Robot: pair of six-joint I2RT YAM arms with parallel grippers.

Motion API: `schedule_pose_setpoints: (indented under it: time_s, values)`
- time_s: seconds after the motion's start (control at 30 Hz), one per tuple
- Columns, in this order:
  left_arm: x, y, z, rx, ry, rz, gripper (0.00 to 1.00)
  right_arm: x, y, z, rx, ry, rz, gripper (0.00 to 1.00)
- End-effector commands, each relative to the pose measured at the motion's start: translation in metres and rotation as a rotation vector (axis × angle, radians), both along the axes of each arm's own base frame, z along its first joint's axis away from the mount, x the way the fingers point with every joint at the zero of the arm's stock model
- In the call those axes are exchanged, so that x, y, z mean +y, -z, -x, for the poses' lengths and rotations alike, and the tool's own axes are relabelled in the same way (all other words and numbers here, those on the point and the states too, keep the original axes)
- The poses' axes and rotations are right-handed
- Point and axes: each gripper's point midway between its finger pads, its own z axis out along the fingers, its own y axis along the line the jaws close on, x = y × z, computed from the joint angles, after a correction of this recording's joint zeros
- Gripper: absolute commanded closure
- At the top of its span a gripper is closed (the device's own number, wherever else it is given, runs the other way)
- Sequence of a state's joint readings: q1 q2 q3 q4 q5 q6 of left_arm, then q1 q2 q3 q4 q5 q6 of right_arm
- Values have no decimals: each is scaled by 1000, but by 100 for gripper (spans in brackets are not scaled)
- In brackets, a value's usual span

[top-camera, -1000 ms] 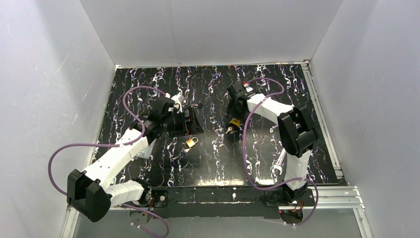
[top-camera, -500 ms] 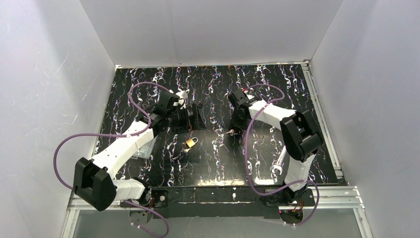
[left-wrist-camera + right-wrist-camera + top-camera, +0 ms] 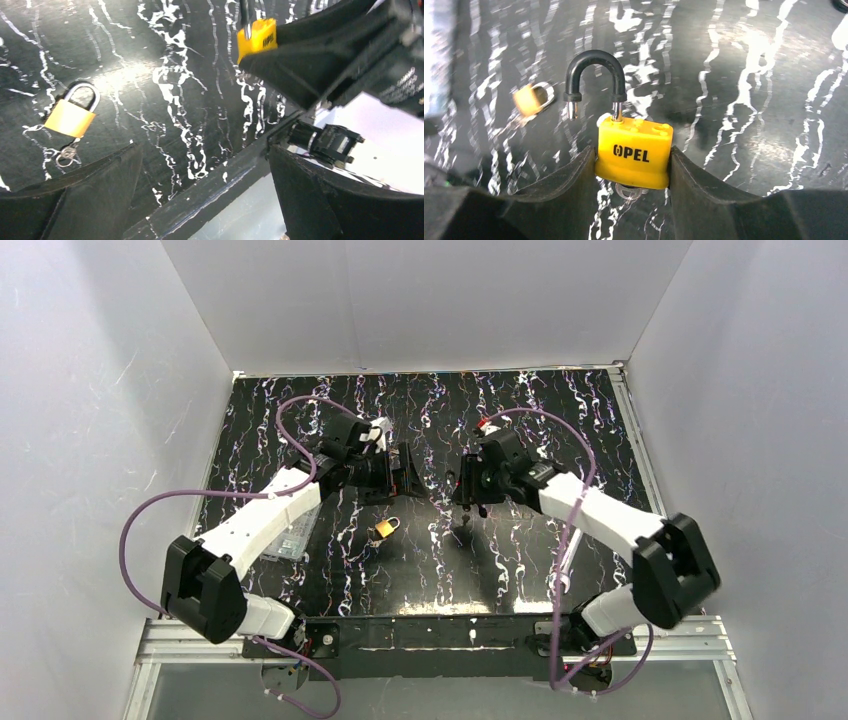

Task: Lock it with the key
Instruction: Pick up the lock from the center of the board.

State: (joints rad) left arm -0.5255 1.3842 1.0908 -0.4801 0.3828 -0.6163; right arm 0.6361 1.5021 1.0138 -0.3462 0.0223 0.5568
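Your R gripper (image 3: 632,152) pinched the yellow padlock (image 3: 634,162) by its body, "OPEL" in black legible, shackle up and sprung open. Key (image 3: 629,190) beneath was mostly hidden. L gripper (image 3: 205,150) gaped wide, empty. Brass padlock (image 3: 70,117) lay on the table (image 3: 560,430), blurred in R wrist view.

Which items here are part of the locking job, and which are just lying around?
In the job:
- yellow padlock, shackle open, clamped in the right gripper
- what looks like the key, showing under the padlock's body
- left gripper, open and empty

Lying about:
- brass padlock on the table, with a small ring beside it
- clear flat item by the left arm, too unclear to identify
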Motion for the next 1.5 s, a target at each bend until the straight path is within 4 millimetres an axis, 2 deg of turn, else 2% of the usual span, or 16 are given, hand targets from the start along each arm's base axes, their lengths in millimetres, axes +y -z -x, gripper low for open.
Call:
schedule_pose_setpoints:
  time_s: [0.0,0.1,0.17,0.23,0.33,0.4,0.47,0.73,0.97,1.3,1.47]
  values:
    - [-14,-35,6,-12,71,116,4,36,-65,17,-242,-259,-162,99]
    - [-22,-51,9,-6,84,184,8,44,-85,35,-320,-337,-182,99]
    - [-22,-66,15,1,96,224,19,54,-113,52,-465,-425,-161,99]
    - [-24,-89,26,9,137,311,27,48,-140,62,-610,-483,-92,99]
    - [-28,-104,32,22,190,365,44,37,-170,79,-676,-534,-70,99]
    - [-32,-115,38,24,227,426,57,30,-181,90,-688,-570,-23,99]
    - [-39,-130,46,35,300,507,61,28,-193,97,-694,-597,49,99]
    - [-45,-138,50,50,359,576,66,28,-209,98,-717,-630,94,99]
    - [-49,-147,53,65,415,634,78,27,-213,90,-734,-646,160,99]
    - [-52,-138,49,100,436,632,86,27,-223,92,-745,-661,154,99]
    - [-53,-134,47,98,440,621,100,30,-226,96,-742,-686,134,99]
